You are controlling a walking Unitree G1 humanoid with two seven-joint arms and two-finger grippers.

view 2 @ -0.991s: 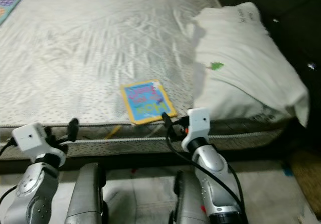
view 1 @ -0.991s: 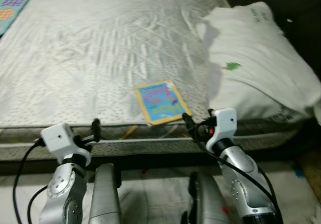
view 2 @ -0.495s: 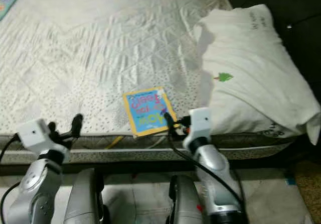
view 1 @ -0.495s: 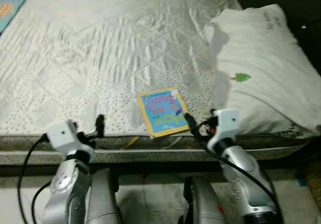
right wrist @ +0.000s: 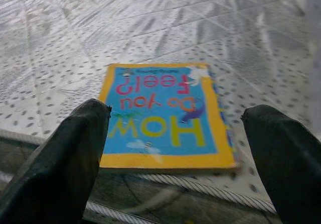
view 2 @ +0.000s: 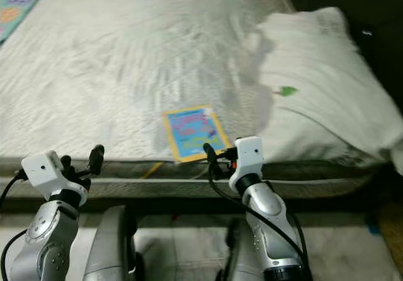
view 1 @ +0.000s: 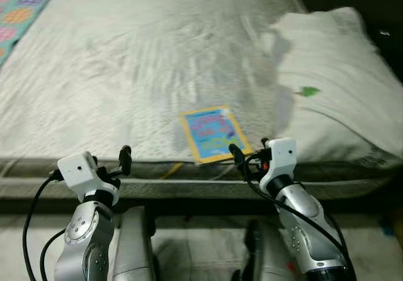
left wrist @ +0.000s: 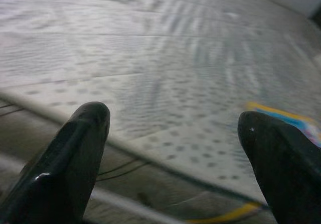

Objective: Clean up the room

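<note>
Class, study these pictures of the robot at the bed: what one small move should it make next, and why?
Probably ease the right hand forward so its open fingers straddle the near edge of the book. The book lies flat on the mattress right at its edge, directly ahead of that hand, not yet touched. The left hand is open too, off to the book's side.

A thin yellow-bordered blue picture book [right wrist: 163, 121] lies flat, cover up, at the mattress's [view 1: 126, 73] near edge.

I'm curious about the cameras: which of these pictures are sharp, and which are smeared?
Right wrist view: sharp on the yellow-bordered blue picture book, title readable. Left wrist view: soft, the grey dotted mattress streaked. Both eye views: motion-blurred; the white pillow casts a shadow on the mattress.
</note>
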